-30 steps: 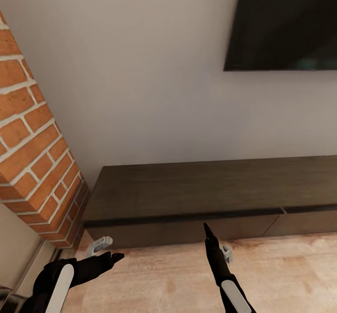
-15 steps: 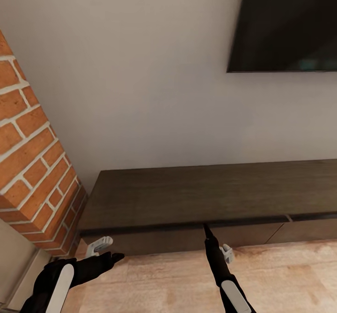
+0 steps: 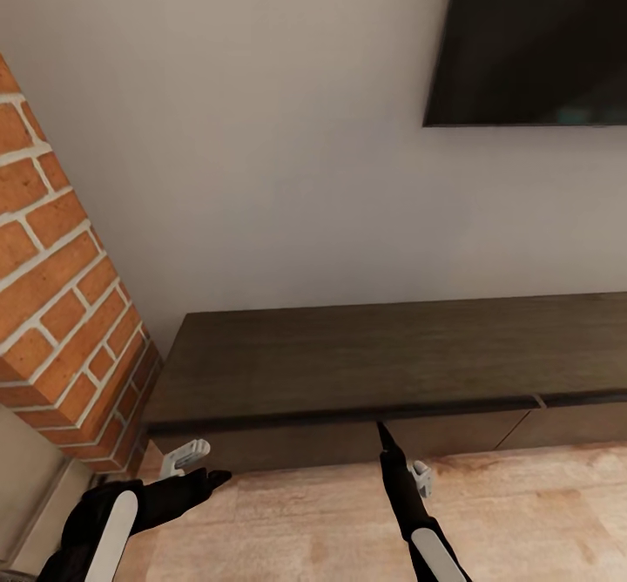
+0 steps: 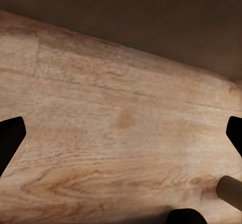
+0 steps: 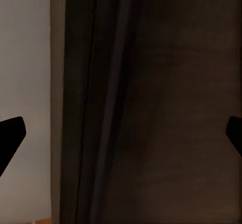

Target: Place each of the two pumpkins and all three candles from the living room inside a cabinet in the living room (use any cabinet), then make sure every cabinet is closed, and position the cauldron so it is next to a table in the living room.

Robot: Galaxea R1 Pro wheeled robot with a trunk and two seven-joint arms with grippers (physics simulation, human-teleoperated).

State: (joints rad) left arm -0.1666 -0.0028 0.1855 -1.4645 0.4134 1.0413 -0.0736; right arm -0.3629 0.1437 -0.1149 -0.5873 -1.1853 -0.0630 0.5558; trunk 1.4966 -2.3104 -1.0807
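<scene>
Here the cabinet point(image 3: 383, 364) is seen as a long low dark-brown unit set against the pale wall point(image 3: 261, 146), its long axis running across the head view from the brick column point(image 3: 61, 303) at the left out past the right edge. Its drawer fronts face the robot and are judged to be shut, since only thin seams are seen between them. A dark screen point(image 3: 531, 37) is mounted on the wall above its right part.

The right hand point(image 3: 380, 429) is held up just before the front edge of the cabinet, near the middle of the visible length, with its fingers spread wide and nothing between them. In the right wrist view the dark cabinet point(image 5: 151, 103) is faced closely. The left hand point(image 3: 213, 477) is held lower, over the wooden floor point(image 3: 522, 512), near the cabinet's left end; it too is open and empty.

The right arm is judged the nearer for a pull on a drawer front, which lies straight ahead of it.
</scene>
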